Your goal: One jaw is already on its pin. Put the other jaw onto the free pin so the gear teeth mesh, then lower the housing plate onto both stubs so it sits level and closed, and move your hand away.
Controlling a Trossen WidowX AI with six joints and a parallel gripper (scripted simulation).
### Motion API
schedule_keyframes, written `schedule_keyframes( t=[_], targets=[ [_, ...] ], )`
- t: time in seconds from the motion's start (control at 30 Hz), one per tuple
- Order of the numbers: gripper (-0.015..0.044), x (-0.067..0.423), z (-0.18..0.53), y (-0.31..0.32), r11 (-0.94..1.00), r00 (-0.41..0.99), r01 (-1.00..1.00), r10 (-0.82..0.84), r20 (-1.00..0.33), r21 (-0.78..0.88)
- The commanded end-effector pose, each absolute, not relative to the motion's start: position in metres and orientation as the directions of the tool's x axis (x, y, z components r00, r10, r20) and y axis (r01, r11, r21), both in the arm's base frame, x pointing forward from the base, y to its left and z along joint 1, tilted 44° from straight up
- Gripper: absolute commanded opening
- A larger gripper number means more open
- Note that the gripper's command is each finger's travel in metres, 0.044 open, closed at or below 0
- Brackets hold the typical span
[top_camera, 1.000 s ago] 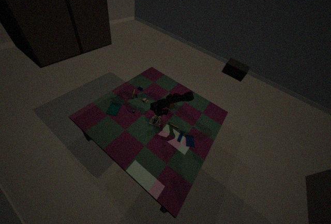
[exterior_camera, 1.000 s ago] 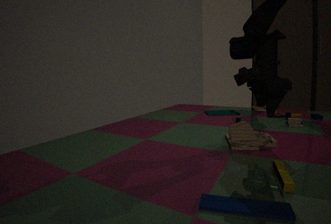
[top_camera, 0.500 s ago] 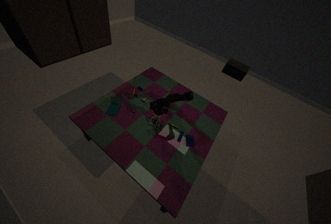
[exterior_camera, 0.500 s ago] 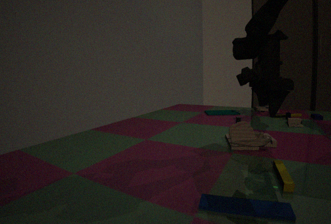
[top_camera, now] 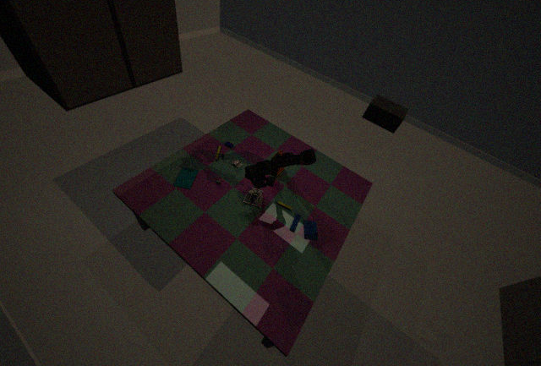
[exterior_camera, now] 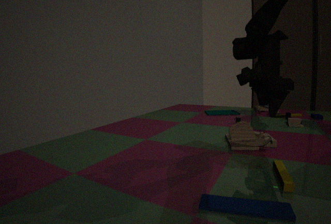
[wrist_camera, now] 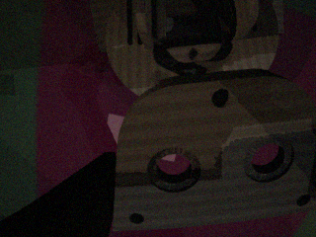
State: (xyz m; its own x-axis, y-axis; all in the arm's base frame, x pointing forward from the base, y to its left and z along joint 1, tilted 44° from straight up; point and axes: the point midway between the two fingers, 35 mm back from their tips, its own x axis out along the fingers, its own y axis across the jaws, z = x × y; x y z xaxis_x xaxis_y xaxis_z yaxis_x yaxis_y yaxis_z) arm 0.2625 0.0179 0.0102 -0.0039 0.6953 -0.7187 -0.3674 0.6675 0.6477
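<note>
The housing plate (wrist_camera: 168, 128), wooden with two ringed holes and small dark holes, fills the lower wrist view. My gripper (exterior_camera: 268, 109) is shut on it; one black finger shows at its left edge. The gripper hangs above the table, behind and right of the wooden assembly (top_camera: 253, 204) (exterior_camera: 244, 148) (wrist_camera: 120, 64) in the exterior view. That assembly stands on the checkered table, with rounded wooden parts around a dark piece at the top of the wrist view. The plate does not cover the visible part. Which jaw sits on which pin, the teeth and the stubs cannot be made out in the dark.
A teal slab (top_camera: 185, 178) (exterior_camera: 222, 113) lies farther off. A yellow bar (top_camera: 284, 205) (exterior_camera: 284, 176), a blue bar (top_camera: 295, 222) and a blue block (top_camera: 310, 230) lie on the near side. A small wooden piece (top_camera: 236, 163) (exterior_camera: 295, 121) and another yellow bar (top_camera: 218, 152) lie beyond.
</note>
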Motion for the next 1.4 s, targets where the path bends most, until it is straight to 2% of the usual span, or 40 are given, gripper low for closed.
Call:
schedule_keyframes(
  t=[0.0, 1.37],
  targets=[
    [0.0351, 0.262, 0.009, 0.016, 0.668, -0.004, -0.373, 0.693, -0.721, 0.645],
    [0.0351, 0.263, -0.027, 0.049, 0.668, -0.003, -0.373, 0.693, -0.721, 0.644]
  ],
)
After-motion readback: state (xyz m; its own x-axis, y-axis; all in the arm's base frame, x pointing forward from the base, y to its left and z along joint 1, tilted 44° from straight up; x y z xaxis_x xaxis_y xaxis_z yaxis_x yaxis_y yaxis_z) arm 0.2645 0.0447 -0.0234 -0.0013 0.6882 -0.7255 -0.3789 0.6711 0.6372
